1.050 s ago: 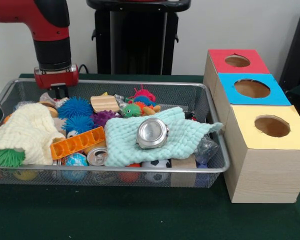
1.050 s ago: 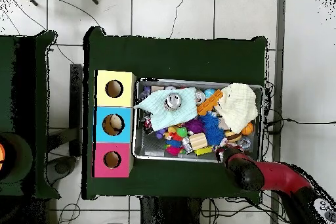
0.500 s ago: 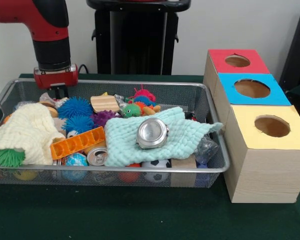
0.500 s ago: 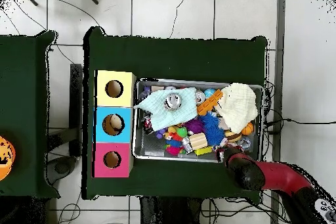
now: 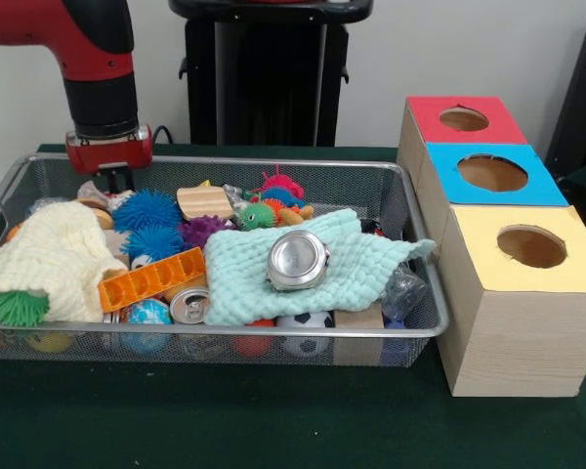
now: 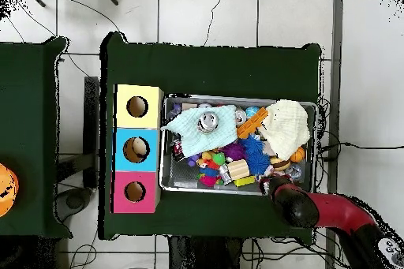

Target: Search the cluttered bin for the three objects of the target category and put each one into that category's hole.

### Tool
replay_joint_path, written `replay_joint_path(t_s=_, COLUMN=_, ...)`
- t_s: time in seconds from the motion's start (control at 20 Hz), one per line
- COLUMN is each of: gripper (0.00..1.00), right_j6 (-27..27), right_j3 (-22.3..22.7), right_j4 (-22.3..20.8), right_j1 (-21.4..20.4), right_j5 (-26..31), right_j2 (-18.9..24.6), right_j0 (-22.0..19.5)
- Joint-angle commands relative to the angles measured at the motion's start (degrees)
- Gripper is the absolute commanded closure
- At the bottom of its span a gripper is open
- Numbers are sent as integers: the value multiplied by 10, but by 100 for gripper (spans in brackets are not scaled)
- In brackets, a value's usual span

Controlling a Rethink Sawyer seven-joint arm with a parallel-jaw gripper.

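Note:
A wire mesh bin (image 5: 422, 293) holds a jumble of toys. A round metal tin (image 5: 297, 260) lies on a mint green cloth (image 5: 356, 256), and a cream cloth (image 5: 49, 252) covers the left end. Between the cloths are an orange plastic block (image 5: 151, 278), two blue spiky balls (image 5: 146, 209), a wooden block (image 5: 204, 201) and a soda can (image 5: 189, 305). My gripper (image 5: 116, 179) hangs over the bin's far left corner, its fingers closed down in the clutter. In the overhead view the red arm (image 6: 293, 204) hides it.
To the right of the bin stand three wooden boxes with round holes: red top (image 5: 464, 119), blue top (image 5: 492, 174), yellow top (image 5: 530, 246). Overhead they show as yellow (image 6: 137, 106), blue (image 6: 136, 149) and red (image 6: 134, 192). A black stand (image 5: 269, 73) rises behind the bin.

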Motion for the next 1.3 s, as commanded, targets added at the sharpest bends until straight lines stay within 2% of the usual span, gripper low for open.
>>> replay_joint_path(t_s=0.05, gripper=100, right_j6=-80, right_j3=-36, right_j4=-14, right_j1=-14, right_j5=68, right_j2=55, right_j0=1)
replay_joint_path(t_s=0.4, gripper=100, right_j6=-52, right_j3=45, right_j4=52, right_j1=-127, right_j5=112, right_j2=89, right_j0=7)
replay_joint_path(t_s=0.55, gripper=100, right_j6=-33, right_j3=69, right_j4=71, right_j1=-162, right_j5=121, right_j2=93, right_j0=17)
replay_joint_path(t_s=0.95, gripper=100, right_j6=-16, right_j3=91, right_j4=94, right_j1=-195, right_j5=127, right_j2=91, right_j0=31)
replay_joint_path(t_s=1.3, gripper=100, right_j6=-8, right_j3=97, right_j4=102, right_j1=-201, right_j5=125, right_j2=84, right_j0=41)
